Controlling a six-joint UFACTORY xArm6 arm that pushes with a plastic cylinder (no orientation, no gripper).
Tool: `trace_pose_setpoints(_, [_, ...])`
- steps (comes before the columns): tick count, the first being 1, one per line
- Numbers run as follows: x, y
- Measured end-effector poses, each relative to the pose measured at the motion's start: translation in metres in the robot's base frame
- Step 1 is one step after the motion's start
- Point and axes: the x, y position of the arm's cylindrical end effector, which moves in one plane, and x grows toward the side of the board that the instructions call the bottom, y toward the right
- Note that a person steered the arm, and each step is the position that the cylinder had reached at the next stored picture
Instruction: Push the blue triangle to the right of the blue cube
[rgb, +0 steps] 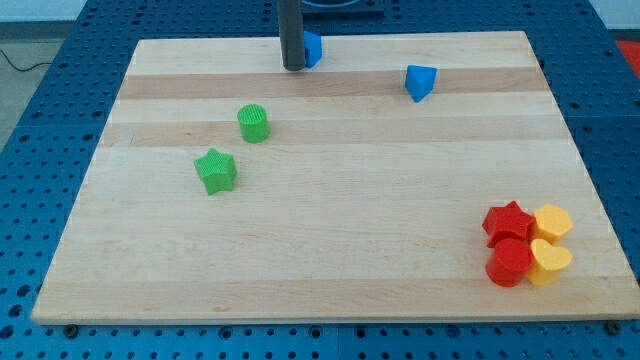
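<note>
Wooden board (330, 240) | my tip (293, 67) touches half-hidden blue cube (313, 48) | blue triangle (420, 82) faceted, well right

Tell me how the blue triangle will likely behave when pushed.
The blue triangle looks like small solid plastic, so probably light and stiff. Its flat base on the smooth wooden board suggests sliding, not rolling. Its angled sides may make it rotate off my tip, now beside the blue cube.

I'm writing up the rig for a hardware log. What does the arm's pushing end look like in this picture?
Only the lower stretch of the rod shows: a straight, plain cylinder, dark grey to black, coming down from the view's top edge. It has no visible markings, cables or pincer. My tip ends flat and blunt, the same width as the shaft. The arm above is out of frame.
</note>
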Motion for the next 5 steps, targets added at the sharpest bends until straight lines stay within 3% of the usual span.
trace_pose_setpoints(2, [0.016, 0.032])
trace_pose_setpoints(4, [0.011, 0.176])
trace_pose_setpoints(5, [0.040, 0.237])
